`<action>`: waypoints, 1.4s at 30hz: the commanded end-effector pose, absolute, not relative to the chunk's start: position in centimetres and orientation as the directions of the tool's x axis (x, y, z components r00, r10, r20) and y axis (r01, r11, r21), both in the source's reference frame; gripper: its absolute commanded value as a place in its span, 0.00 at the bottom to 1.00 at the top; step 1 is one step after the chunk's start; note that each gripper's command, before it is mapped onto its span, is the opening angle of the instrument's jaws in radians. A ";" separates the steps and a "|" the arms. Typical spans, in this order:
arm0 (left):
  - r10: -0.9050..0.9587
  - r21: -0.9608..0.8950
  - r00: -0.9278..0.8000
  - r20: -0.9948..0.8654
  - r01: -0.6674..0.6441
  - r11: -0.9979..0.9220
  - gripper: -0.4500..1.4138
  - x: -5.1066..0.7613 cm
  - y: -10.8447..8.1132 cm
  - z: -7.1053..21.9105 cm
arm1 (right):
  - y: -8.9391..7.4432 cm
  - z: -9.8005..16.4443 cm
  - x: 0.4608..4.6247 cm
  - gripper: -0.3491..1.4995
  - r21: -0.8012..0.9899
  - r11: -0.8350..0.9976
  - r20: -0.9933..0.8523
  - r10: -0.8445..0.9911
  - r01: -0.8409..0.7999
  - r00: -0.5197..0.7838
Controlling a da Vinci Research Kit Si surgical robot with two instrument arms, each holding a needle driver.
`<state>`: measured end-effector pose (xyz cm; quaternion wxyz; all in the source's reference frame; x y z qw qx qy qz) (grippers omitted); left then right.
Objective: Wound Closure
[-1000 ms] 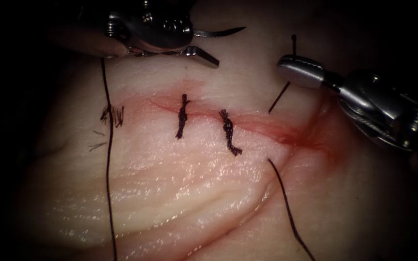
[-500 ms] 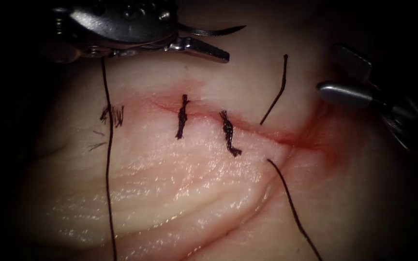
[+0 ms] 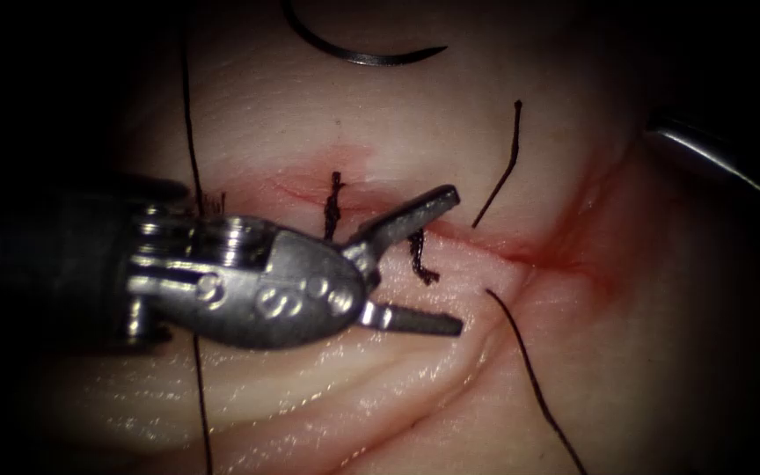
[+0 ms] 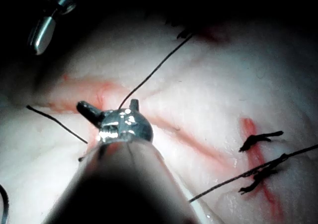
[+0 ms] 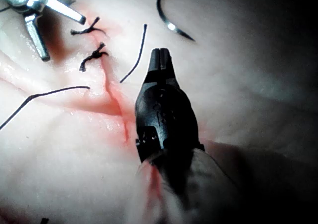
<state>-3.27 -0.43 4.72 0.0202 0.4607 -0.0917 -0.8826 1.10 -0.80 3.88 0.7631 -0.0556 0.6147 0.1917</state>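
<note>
Far left of the endoscope view there's a long thread (image 3: 197, 369) running top to bottom over the tissue (image 3: 310, 387), passing behind the left tool (image 3: 437, 264). That tool sits low over the cut (image 3: 485, 242) with its jaws spread wide and nothing between them: one jaw points up across the cut by the stitches, the other lies over the pale tissue below it. From the right wrist view the same tool (image 5: 57, 33) shows as two splayed silver jaws, also empty.

Two dark knotted stitches cross the cut: one (image 3: 333, 204) just above the tool's body, the other (image 3: 418, 257) between the open jaws. Both look frayed and stubby.

The needle (image 3: 358, 53) lies loose on the tissue above the cut, well clear of both tools. It's a thin dark curve, not in the tissue, held by nobody.

Further right a short cut end of thread (image 3: 503, 171) stands up from the cut, and another strand (image 3: 529, 378) trails off below. Red fluid (image 3: 565, 255) stains the cut's right end.

The right tool (image 5: 160, 60) hangs off to the right, jaws together, gripping nothing.
</note>
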 end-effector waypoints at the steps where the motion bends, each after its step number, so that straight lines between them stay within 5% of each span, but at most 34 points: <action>1: -0.141 0.197 -0.576 -0.805 -0.035 -0.980 0.59 -3.38 -0.5 4.8 | -0.8 3.9 1.19 0.25 0.147 0.924 -0.959 0.220 -0.352 0.177; 8: -0.292 0.311 -0.576 -0.763 0.068 -0.948 0.59 -3.69 -0.7 4.9 | -1.0 3.9 1.24 0.48 0.164 0.929 -0.955 0.235 -0.333 0.184; 11: -0.314 0.324 -0.563 -0.764 0.085 -0.942 0.59 -3.76 -0.7 4.9 | -1.0 4.0 1.23 0.75 0.170 0.928 -0.953 0.240 -0.332 0.185; 18: -0.364 0.340 -0.562 -0.743 0.151 -0.928 0.59 -3.84 -0.9 4.9 | -1.0 4.0 1.19 0.75 0.170 0.930 -0.953 0.239 -0.325 0.186; 24: -0.396 0.384 -0.547 -0.737 0.143 -0.912 0.45 -3.98 -1.1 4.7 | -1.0 4.0 1.17 0.75 0.164 0.932 -0.955 0.232 -0.324 0.184; 42: -0.548 0.514 -0.450 -0.705 0.208 -0.832 0.30 -4.39 -1.5 4.7 | -1.1 4.0 1.17 0.75 0.159 0.932 -0.957 0.226 -0.327 0.180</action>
